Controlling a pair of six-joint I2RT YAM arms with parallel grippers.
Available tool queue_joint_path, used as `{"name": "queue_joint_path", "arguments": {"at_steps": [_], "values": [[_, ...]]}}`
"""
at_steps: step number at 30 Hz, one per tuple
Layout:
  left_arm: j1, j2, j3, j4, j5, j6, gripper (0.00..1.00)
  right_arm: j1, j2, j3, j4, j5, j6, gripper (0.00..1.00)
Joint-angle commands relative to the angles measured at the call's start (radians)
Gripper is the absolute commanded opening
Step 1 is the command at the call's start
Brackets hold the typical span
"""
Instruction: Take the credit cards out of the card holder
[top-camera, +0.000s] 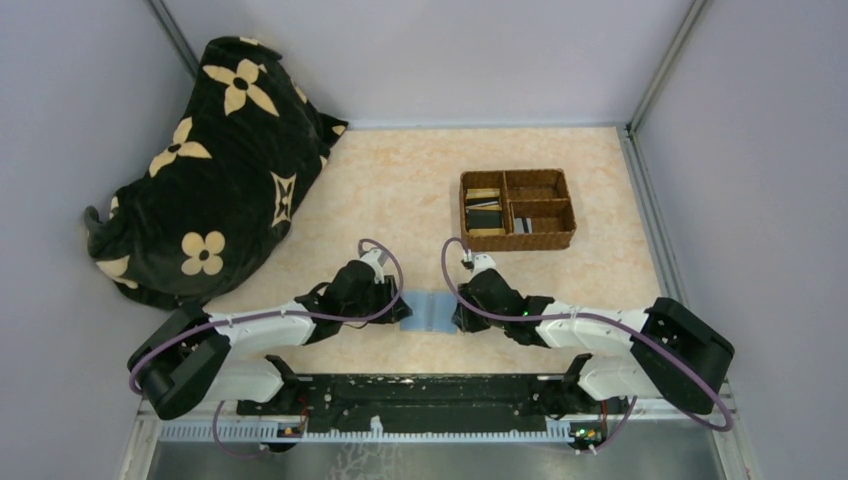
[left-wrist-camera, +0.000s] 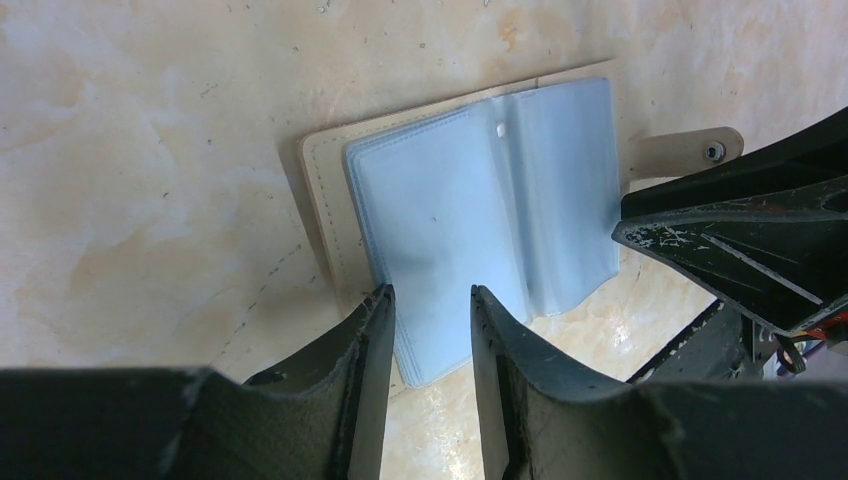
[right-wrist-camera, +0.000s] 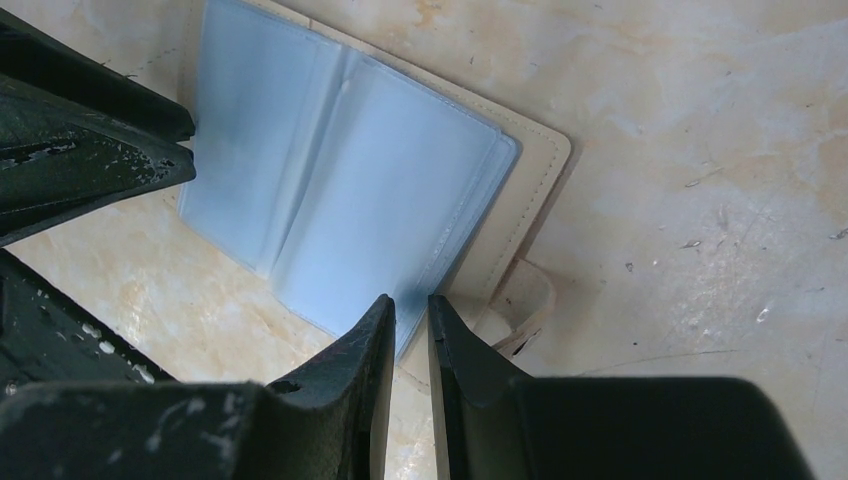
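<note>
The card holder (top-camera: 428, 310) lies open flat on the table between my two grippers, pale blue-grey sleeves up, cream cover beneath. In the left wrist view the holder (left-wrist-camera: 480, 200) shows its snap tab (left-wrist-camera: 690, 152) at the right. My left gripper (left-wrist-camera: 430, 292) is partly open, with its tips over the near edge of the left sleeves. My right gripper (right-wrist-camera: 410, 300) is open by a narrow gap over the near right corner of the holder (right-wrist-camera: 350, 200). No card shows in the sleeves. Credit cards (top-camera: 484, 212), tan and dark-striped, lie in the brown woven tray.
The brown woven tray (top-camera: 570, 205) stands at the back right. A black cloth with cream flowers (top-camera: 215, 160) fills the back left corner. Grey walls close in the table on three sides. The right arm's fingers (left-wrist-camera: 740, 230) stand close beside the holder.
</note>
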Motion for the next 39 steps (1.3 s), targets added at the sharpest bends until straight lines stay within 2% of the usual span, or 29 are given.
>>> {"name": "queue_joint_path", "arguments": {"at_steps": [1, 4, 14, 18, 23, 26, 27, 30, 32, 34, 36, 39], "values": [[-0.005, -0.006, -0.019, -0.037, -0.008, 0.028, 0.41, -0.007, 0.01, 0.003, 0.063, -0.006, -0.003, 0.19], [-0.009, 0.011, -0.023, -0.013, 0.012, 0.027, 0.41, -0.006, 0.027, 0.002, 0.076, -0.019, -0.004, 0.19], [-0.095, 0.128, -0.04, 0.243, 0.101, -0.071, 0.41, -0.006, 0.083, -0.003, 0.128, -0.051, 0.008, 0.19], [-0.107, 0.127, -0.016, 0.233, 0.087, -0.069, 0.41, -0.007, 0.084, 0.002, 0.124, -0.052, 0.009, 0.19], [-0.107, 0.043, -0.016, 0.171, 0.044, -0.058, 0.43, -0.006, 0.051, 0.011, 0.094, -0.04, -0.001, 0.19], [-0.107, -0.039, -0.022, 0.117, 0.002, -0.044, 0.47, -0.007, 0.021, 0.028, 0.055, -0.031, -0.017, 0.19], [-0.107, -0.075, -0.027, 0.098, -0.018, -0.042, 0.52, -0.007, 0.004, 0.036, 0.038, -0.021, -0.026, 0.2], [-0.107, -0.195, -0.048, 0.038, -0.084, -0.039, 0.76, -0.011, -0.052, 0.054, -0.024, 0.025, -0.054, 0.22], [-0.106, -0.274, -0.061, 0.005, -0.116, -0.025, 0.88, -0.018, -0.095, 0.069, -0.085, 0.07, -0.071, 0.29], [-0.106, -0.357, -0.066, -0.042, -0.151, -0.014, 0.92, -0.033, -0.144, 0.081, -0.138, 0.11, -0.084, 0.47], [-0.105, -0.415, -0.065, -0.095, -0.189, -0.012, 0.96, -0.047, -0.186, 0.091, -0.182, 0.145, -0.093, 0.59], [-0.106, -0.463, -0.052, -0.181, -0.246, -0.039, 1.0, -0.067, -0.25, 0.092, -0.236, 0.192, -0.103, 0.67]]}}
